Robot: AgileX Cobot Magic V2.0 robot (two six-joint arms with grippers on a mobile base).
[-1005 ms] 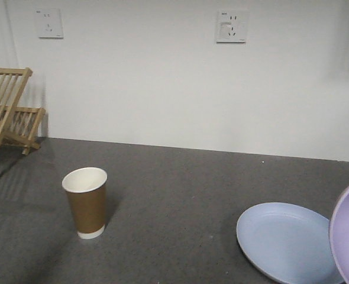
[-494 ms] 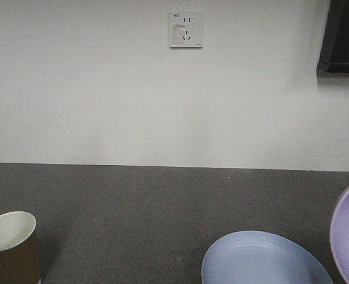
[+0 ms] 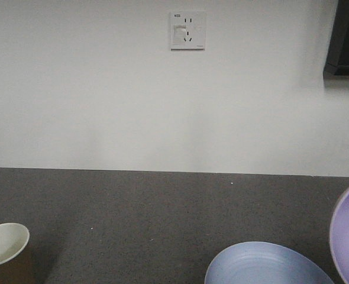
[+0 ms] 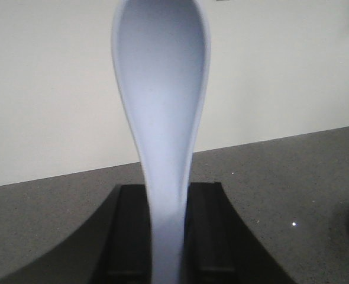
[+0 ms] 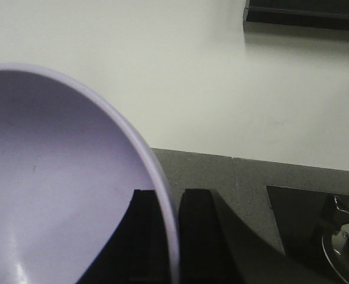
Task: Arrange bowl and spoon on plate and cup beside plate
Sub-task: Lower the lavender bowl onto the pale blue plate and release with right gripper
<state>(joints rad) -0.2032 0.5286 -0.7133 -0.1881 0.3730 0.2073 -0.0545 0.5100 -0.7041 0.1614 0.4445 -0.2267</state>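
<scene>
While the left hand (image 4: 168, 234) pinches the spoon (image 4: 162, 89), the right hand (image 5: 173, 236) pinches the tilted bowl (image 5: 56, 189) by its rim, three o'clock of the plate (image 3: 263, 266), and it may slip.

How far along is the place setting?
Nothing looks placed yet: the plate is bare. In hand: left jaws shut on the spoon, right jaws on the bowl. Remaining: set both on the plate, then probably bring the cup, standing apart to its left, beside it.

Front low, facing wall (image 3: 103, 106); wrist views closer, same wall.
</scene>
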